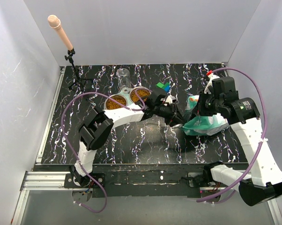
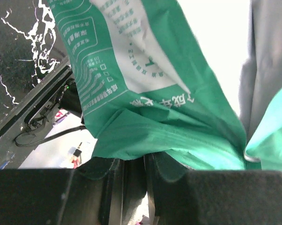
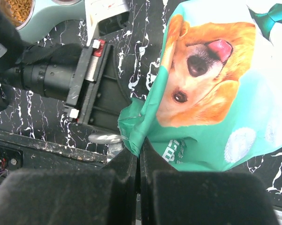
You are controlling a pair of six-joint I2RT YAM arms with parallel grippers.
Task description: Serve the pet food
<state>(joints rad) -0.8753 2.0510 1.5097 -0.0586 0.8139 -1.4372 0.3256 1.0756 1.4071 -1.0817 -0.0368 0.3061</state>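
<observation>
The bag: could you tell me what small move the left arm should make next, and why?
Probably ease the left gripper a little into the bag: the right gripper pinches its edge with shut fingers, steadying it, and the left one sits right against it.

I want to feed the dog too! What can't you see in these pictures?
Inside the bag: every view shows only its outside.
Whether the left gripper holds anything: left wrist view, the bag drapes over its fingertips.
The clear cup contents: top view, too small.
One food bowl: right wrist view, cut off by the edge.
</observation>
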